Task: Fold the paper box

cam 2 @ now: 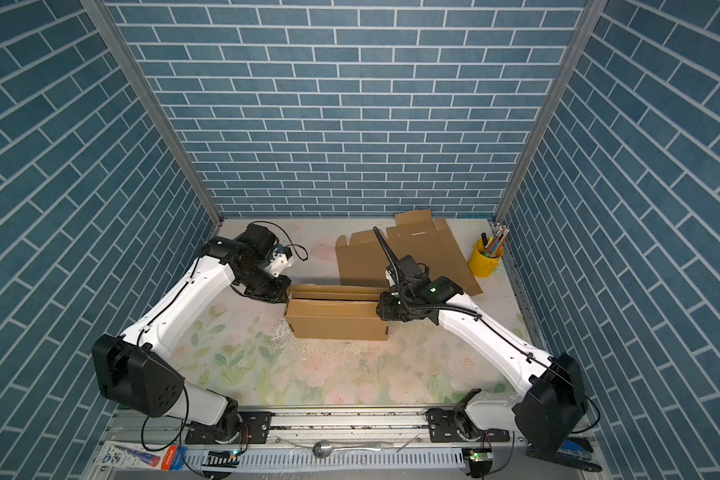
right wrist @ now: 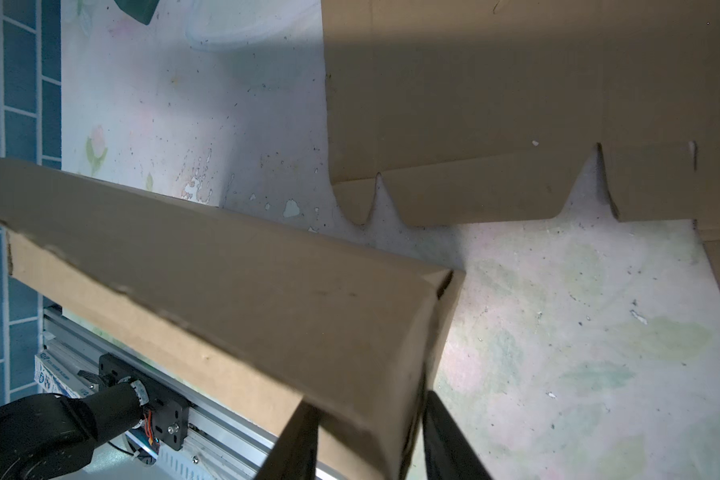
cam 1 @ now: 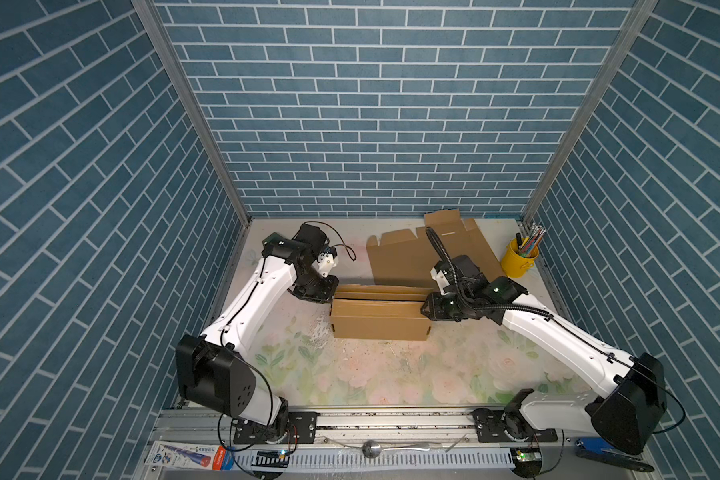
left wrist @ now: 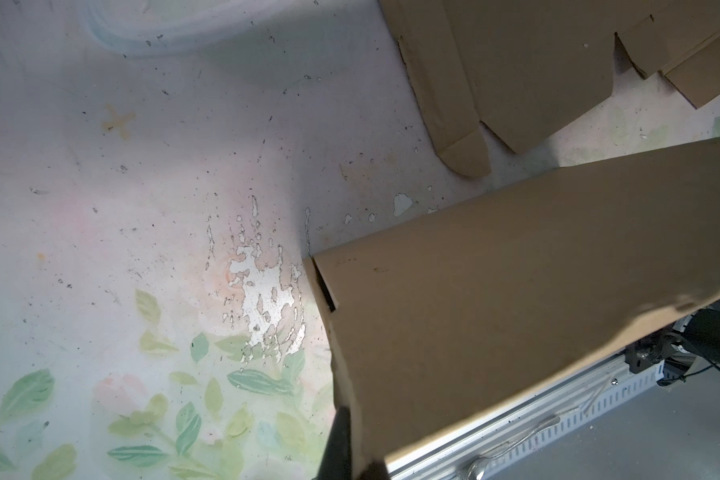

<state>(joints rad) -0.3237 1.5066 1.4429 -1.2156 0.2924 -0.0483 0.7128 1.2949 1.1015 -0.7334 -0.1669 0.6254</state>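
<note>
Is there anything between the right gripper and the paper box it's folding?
Nothing visible does. The right gripper has a finger on each side of the paper box at its end wall. The flat cardboard sheet lies behind the box, apart from it; the yellow pencil cup stands to the right of the sheet.

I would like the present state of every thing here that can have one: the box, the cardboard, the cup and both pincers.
paper box: partly folded, walls raised.
left pincer: shut on the box's end wall.
right pincer: astride the box's other end; grip cannot be told.
flat cardboard: unfolded, lying behind the box.
yellow cup: upright, holding pencils.
</note>
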